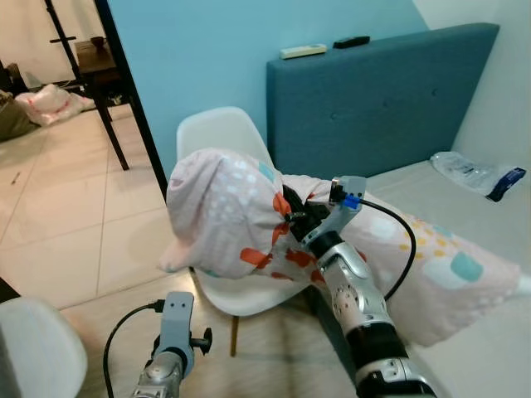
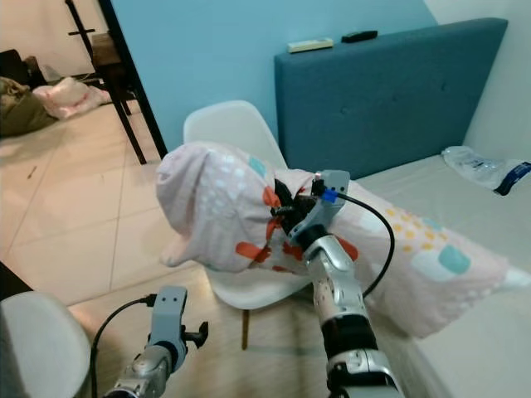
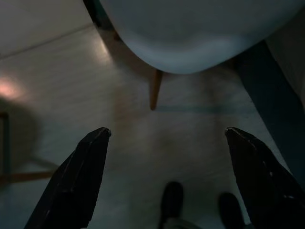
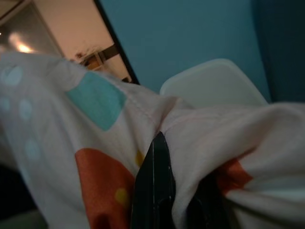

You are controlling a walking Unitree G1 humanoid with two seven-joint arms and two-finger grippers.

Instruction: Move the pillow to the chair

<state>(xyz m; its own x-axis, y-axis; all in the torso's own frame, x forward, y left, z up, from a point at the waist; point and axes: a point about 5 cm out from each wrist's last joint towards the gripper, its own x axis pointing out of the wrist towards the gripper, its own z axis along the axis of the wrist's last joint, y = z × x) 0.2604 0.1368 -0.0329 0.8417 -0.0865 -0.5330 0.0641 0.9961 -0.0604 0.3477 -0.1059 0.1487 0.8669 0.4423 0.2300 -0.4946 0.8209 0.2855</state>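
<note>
The long pale pink fabric pillow printed with white dots and orange, teal and yellow patches (image 1: 224, 215) is bunched and lifted at one end over the seat of the white moulded plastic chair with wooden legs (image 1: 217, 133), while its other end trails back across the pale mattress of the bed (image 1: 489, 348) on the robot's right. The right gripper (image 1: 290, 217) has its black fingers clamped into a fold of the pillow near the middle, the cloth gathered tight around them; in the right wrist view one finger (image 4: 153, 191) is pressed into the fabric with the chair back rising just behind. The left gripper (image 3: 167, 176) hangs low in front of the chair, its two fingers spread wide apart and holding nothing, pointing at the tiled floor (image 3: 200, 129) under the seat. Behind the chair and bed stands a teal upholstered headboard (image 1: 382, 99) against a blue wall, with a cream remote control (image 1: 303, 50) and a black remote (image 1: 351, 41) lying on its top edge. A clear plastic bag (image 1: 473, 174) rests on the mattress near the headboard
</note>
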